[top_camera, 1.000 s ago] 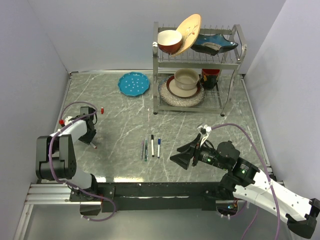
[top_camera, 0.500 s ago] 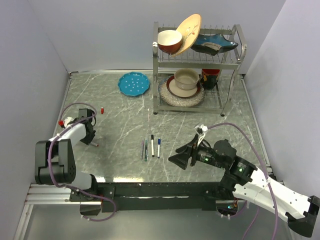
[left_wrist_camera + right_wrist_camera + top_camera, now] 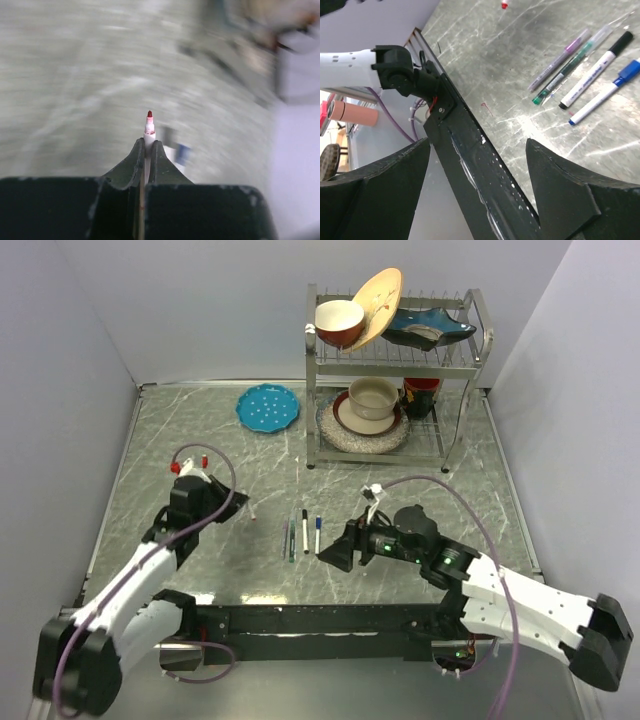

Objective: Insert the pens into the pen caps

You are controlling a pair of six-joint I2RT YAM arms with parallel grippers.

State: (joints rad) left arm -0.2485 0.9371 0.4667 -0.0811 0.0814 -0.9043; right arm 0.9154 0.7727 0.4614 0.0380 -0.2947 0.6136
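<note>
My left gripper (image 3: 148, 145) is clamped shut on the white-barrelled marker pen with the red tip (image 3: 148, 126). The tip pokes out past the fingers and is held in the air over the left half of the grey marbled counter (image 3: 420, 470). The wrist view behind it is too smeared to read.

My right gripper (image 3: 479, 145) hangs with its jaws spread wide and nothing between them, high up by the counter's near edge. Just beyond it, midway along the near edge, four slim things lie side by side and almost parallel. They are a thin clear stick with a purple end (image 3: 564, 56), the dark green pen (image 3: 559, 77), the white pen with black ends (image 3: 594, 72) and the white pen with blue ends (image 3: 600, 95).

The small red cap (image 3: 504, 4) lies alone, well apart from them, toward the left edge.
</note>
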